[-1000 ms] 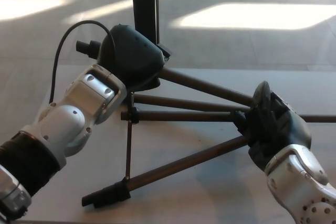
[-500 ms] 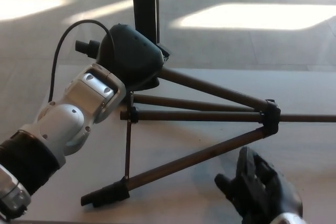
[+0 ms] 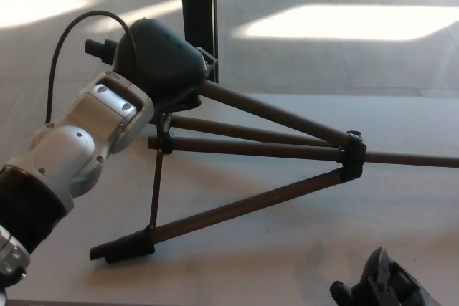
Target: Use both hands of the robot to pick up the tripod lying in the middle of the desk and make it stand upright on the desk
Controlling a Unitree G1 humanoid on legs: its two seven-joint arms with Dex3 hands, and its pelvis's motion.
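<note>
Sunlit floor lies beyond a pale desk (image 3: 401, 116). In the head view, the left hand (image 3: 159, 62) is closed around the foot end of one leg of the tripod (image 3: 251, 145), whose spread legs rest on the desk. The right hand (image 3: 384, 288) sits low at the picture's edge, apart from the tripod, holding nothing; its finger spread is unclear.

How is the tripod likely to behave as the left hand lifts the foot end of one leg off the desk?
The tripod looks stiff: its legs are straight rods with a thin brace. Its legs spread unevenly, so it may swing or pivot on the foot touching the desk. Only the left hand holds it; the right hand is clear, so it may tip sideways.
</note>
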